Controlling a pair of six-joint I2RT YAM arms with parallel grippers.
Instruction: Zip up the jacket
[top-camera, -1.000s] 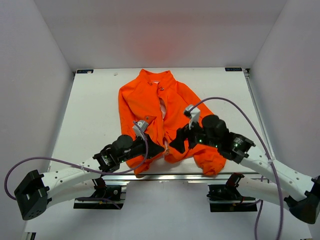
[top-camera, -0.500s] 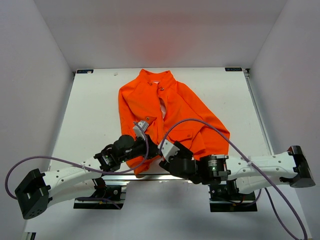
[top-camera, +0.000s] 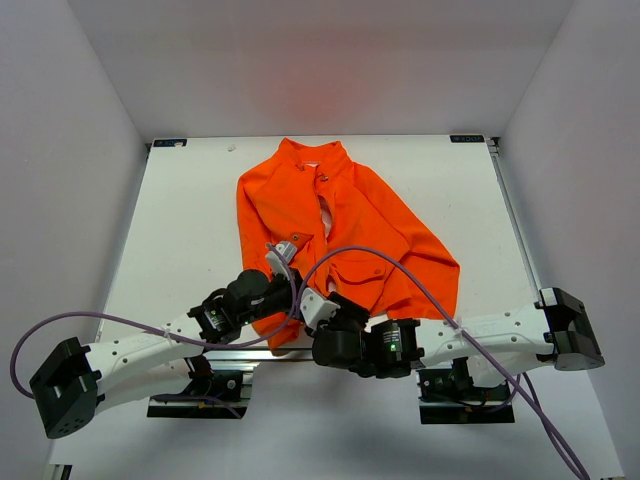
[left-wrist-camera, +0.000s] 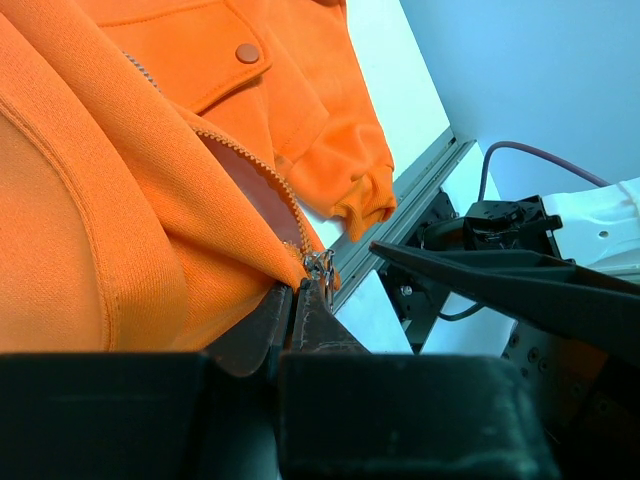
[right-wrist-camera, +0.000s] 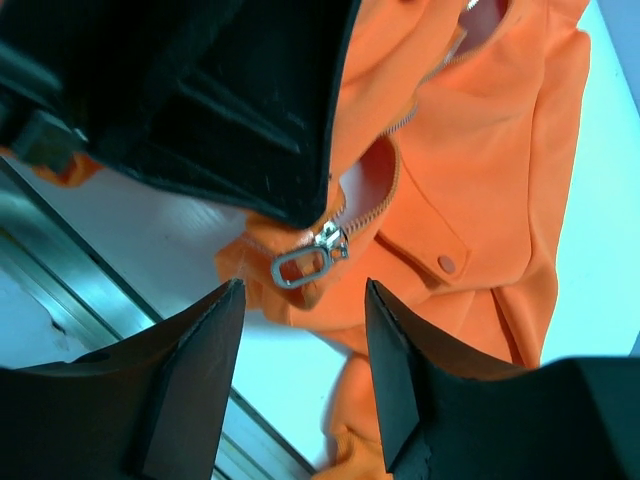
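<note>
Right wrist view: right claw (right-wrist-camera: 303, 300) jaws apart, silver metal zipper pull (right-wrist-camera: 303, 264) in line with the gap, not gripped. Beside it, left claw (left-wrist-camera: 298, 295) pinched together on the hem of the small bright orange fabric jacket (top-camera: 345, 215) at the zipper's bottom end. Jacket spreads over the white table (top-camera: 190, 220) beyond the 2 claws.

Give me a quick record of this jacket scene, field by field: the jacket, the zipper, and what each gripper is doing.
jacket: orange, spread on the white table, collar at the far side
front: unzipped, pale lining showing in the gap
zipper pull: silver, down at the bottom hem near the table's front edge
left gripper: shut on the jacket's bottom hem beside the zipper
right gripper: open, one finger on each side of the zipper pull, apparently not touching it
task state: not yet zipped
</note>
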